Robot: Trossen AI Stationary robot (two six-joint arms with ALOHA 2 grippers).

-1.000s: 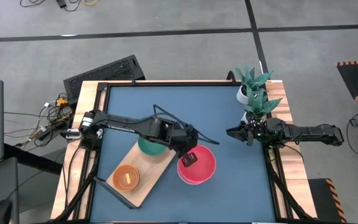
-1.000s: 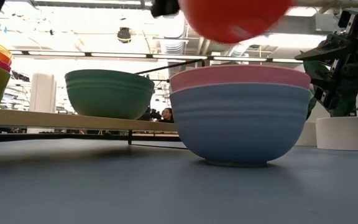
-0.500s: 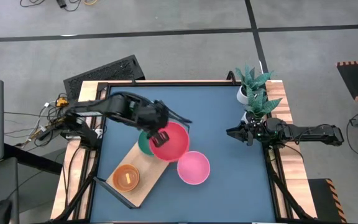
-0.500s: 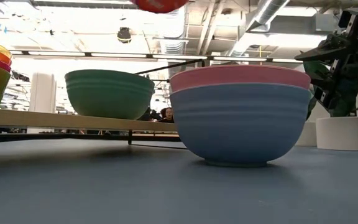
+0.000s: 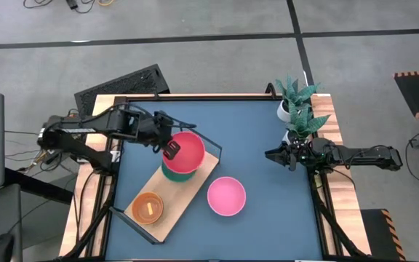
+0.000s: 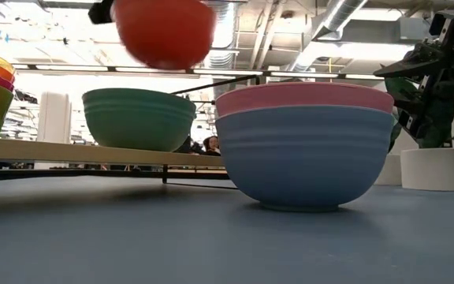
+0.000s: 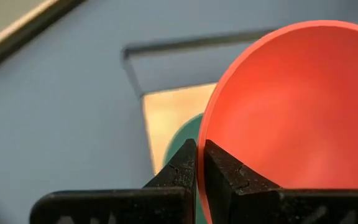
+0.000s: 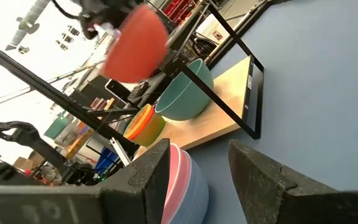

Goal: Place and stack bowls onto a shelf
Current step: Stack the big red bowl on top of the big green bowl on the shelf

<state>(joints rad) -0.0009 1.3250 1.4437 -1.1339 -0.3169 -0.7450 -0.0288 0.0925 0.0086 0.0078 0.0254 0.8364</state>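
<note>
My left gripper [image 5: 170,151] is shut on a red bowl [image 5: 188,151] and holds it in the air above a teal bowl [image 5: 174,173]. The teal bowl stands on its base on the light-wood shelf [image 5: 167,207]. In the low view the red bowl [image 6: 164,31] hangs well above the teal bowl [image 6: 139,117]. A stack of orange and yellow bowls [image 5: 148,208] sits on the shelf's near end. A pink bowl nested in a pale blue bowl [image 6: 304,146] stands on the table right of the shelf. My right gripper [image 5: 269,154] waits open at the table's right edge. My left gripper pinches the red bowl's rim [image 7: 202,134] on the side toward the table's left, with one finger [image 7: 185,163] outside the wall and the other finger [image 7: 222,171] inside. The fingers slant down from the left. The bowl is lifted clear, its opening up.
Two green plants in white pots [image 5: 295,102] stand at the table's far right corner, next to my right arm. The shelf's black wire frame [image 5: 209,142] rises around the board. Bare blue tabletop [image 5: 268,211] lies near and right of the pink bowl [image 5: 226,196].
My left gripper has carried the red bowl up off the pink bowl and toward the table's left and far edge, turning somewhat as it went. The bowl now hangs above the teal bowl on the shelf. The pink bowl is left uncovered.
</note>
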